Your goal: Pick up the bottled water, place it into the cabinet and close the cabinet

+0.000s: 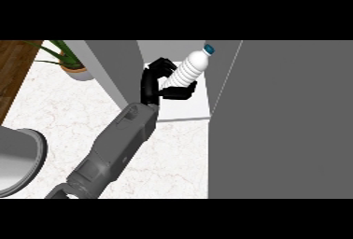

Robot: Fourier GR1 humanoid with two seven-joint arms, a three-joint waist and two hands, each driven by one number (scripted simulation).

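Left hand (160,83) curled round the bottled water (187,70), bottle tilted toward 1 o'clock, inside the open cabinet (180,107); potted plant (66,58) at 10 o'clock on tabletop (62,107).

- The black hand (157,84) curls round the white ribbed plastic bottle (187,70), hiding part of the bottle's lower body.
- The grey cabinet door (289,121) hides the cabinet's right interior.
- The grey round sink (21,158) is cut off at the left edge.
- The green potted plant (66,58) is partly cropped at the top.
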